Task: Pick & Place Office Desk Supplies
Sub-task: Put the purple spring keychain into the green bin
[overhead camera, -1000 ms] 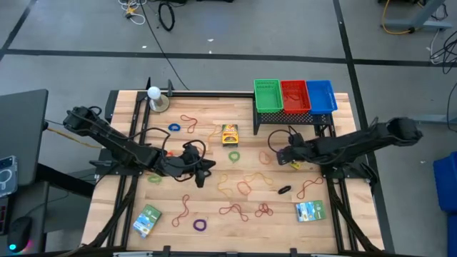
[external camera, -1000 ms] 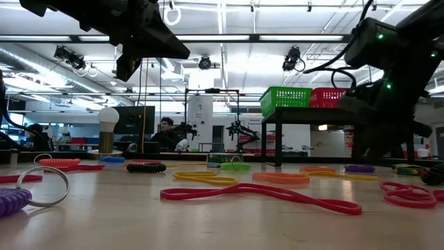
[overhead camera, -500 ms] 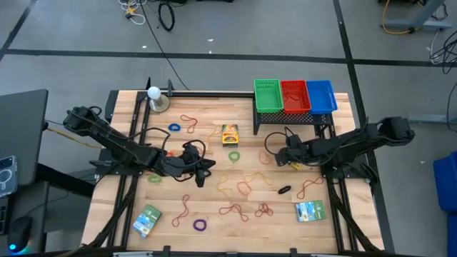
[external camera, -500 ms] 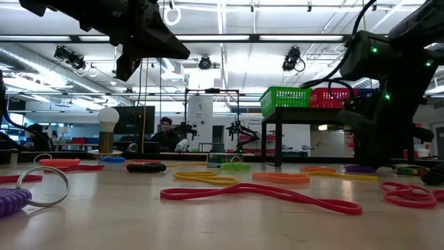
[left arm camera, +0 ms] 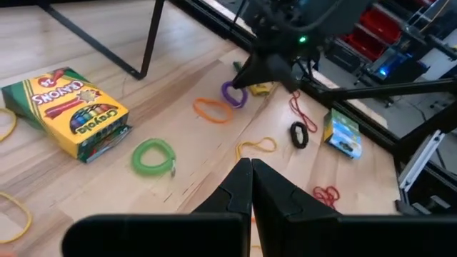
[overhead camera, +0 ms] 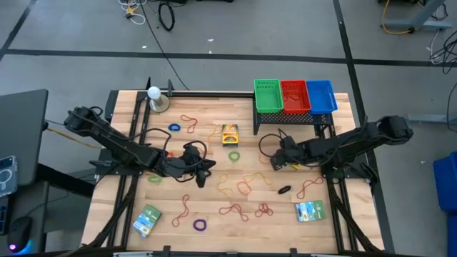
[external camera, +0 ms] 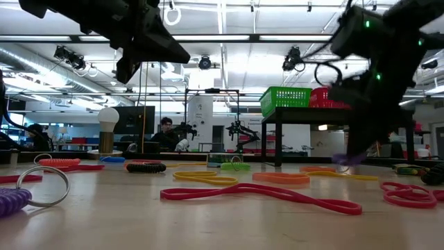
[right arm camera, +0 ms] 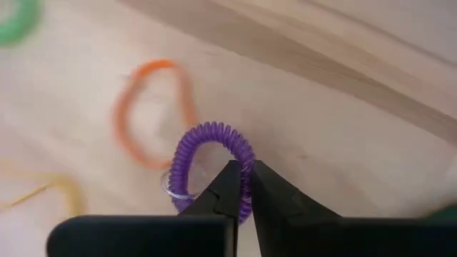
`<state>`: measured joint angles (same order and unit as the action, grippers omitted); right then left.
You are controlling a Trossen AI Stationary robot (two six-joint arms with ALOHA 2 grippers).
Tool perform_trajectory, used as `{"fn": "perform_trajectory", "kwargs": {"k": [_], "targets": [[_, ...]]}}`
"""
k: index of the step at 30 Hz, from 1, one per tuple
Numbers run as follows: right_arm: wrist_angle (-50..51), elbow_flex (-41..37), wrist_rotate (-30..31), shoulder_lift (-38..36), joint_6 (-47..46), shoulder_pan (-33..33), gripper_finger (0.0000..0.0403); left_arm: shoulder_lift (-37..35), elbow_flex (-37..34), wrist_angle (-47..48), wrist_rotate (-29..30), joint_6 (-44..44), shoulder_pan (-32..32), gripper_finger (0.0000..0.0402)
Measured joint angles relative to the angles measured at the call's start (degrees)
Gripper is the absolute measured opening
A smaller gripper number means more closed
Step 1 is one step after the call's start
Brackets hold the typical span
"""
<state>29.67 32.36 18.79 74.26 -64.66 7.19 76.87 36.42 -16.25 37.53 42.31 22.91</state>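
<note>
A purple coiled ring [right arm camera: 207,153] sits at the tips of my right gripper [right arm camera: 243,194], which is shut on it right of the table's middle [overhead camera: 275,163]. An orange band [right arm camera: 146,107] lies on the wood just beyond. My left gripper [left arm camera: 250,175] hangs shut and empty above the table's left middle [overhead camera: 203,171]. The yellow crayon box [overhead camera: 229,134] lies flat toward the far side, with a green coiled ring [overhead camera: 233,155] just nearer. Thin rubber bands lie scattered over the wood. My right gripper pinches the purple ring's coil [right arm camera: 245,163] between its two fingertips, on the side nearest the gripper. The fingers slant steeply down at it from the table's right. The rest of the loop sticks out beyond the tips; in the low view it [external camera: 345,158] shows just off the table.
Green [overhead camera: 268,95], red [overhead camera: 294,95] and blue [overhead camera: 320,95] bins stand on a black rack at the far right. A white ball on a metal base [overhead camera: 154,93] stands far left. Green-blue packets [overhead camera: 148,219] [overhead camera: 310,210] lie near the front edge, and a black ring [overhead camera: 284,190] lies near the right arm.
My right gripper has shut on the purple coiled ring and moved a little toward the table's left, rising slightly. The ring, which lay on the wood, has come up off it with the fingers.
</note>
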Motion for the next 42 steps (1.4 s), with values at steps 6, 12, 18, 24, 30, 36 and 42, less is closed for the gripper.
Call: {"fn": "perform_trajectory", "kwargs": {"k": [6,12,18,24,30,36,42], "targets": [[9.1,10.1,0.9,0.0,2.9,4.3,0.0028,1.2,0.0,-0.4,0.0,0.1,0.0,0.0007],[17.3,21.1,0.8,0.0,5.2,8.1,0.0026,1.3,0.0,-0.7,0.0,-0.8,0.0,0.0007],[24.1,30.0,0.4,-0.1,6.9,10.4,0.0025,1.3,0.0,-1.1,0.0,-1.3,0.0,0.0007],[26.8,37.0,0.5,-0.1,8.6,11.0,0.0025,1.3,0.0,-1.8,0.0,-2.1,0.0,0.0007],[26.7,43.1,2.0,-0.1,12.2,11.0,0.0025,1.3,0.0,-1.8,0.0,-2.5,0.0,0.0007],[28.0,50.5,3.6,-0.1,15.9,9.4,0.0025,1.3,0.0,-1.9,0.1,-2.9,0.0,0.0007],[32.0,57.6,7.3,-0.1,20.9,2.4,0.0025,1.3,0.0,-1.9,0.1,-3.3,-0.1,0.0007]]}}
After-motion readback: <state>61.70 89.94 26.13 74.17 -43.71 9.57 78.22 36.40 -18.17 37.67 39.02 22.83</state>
